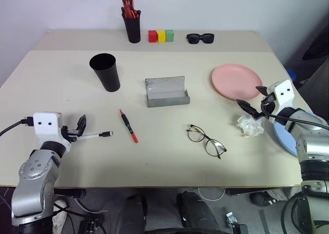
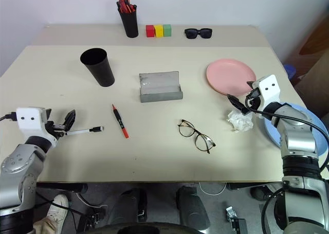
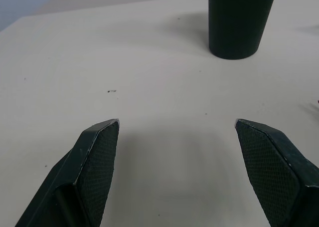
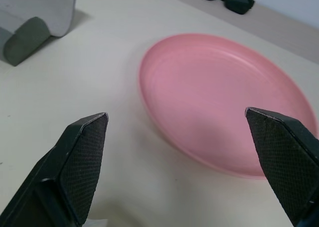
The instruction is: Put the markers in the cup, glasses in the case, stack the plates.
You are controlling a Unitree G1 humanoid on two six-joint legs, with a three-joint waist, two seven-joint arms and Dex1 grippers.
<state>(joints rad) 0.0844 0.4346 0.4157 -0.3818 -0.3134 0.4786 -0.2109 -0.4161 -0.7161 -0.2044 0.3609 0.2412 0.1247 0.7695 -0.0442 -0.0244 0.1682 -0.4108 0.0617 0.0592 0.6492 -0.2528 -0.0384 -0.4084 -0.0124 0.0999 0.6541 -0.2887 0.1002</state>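
No legible text or labels anywhere

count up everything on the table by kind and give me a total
Plates: 2, pink and blue
Loose markers: 2, red and white
Eyewear: 2, glasses and sunglasses
Cups: 2, cup and pen holder
Blocks: 3
Case: 1
Crumpled tissue: 1
Total: 13
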